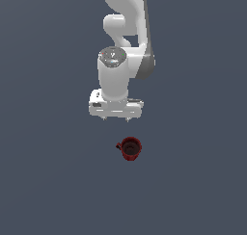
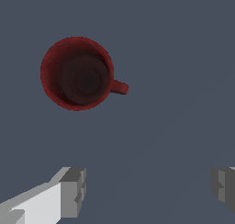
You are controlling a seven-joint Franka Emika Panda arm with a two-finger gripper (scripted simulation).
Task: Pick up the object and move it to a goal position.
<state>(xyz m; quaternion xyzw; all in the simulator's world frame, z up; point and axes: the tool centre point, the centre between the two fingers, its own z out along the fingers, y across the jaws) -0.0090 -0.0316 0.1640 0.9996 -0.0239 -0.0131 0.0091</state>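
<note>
Since the mug (image 2: 77,74) sits upright on the floor at 6 o'clock from the gripper (image 1: 116,118), jaws wide & empty, it looks rigid, light, prob. slick: pinch the rim wall opp. the handle (image 2: 120,87).

Mug (image 1: 130,148): small, dark red, dark interior, single loop handle. It stands upright on the plain grey-blue surface, mouth open upward, well clear of all edges in view. Handle points toward the exterior view's left.
</note>
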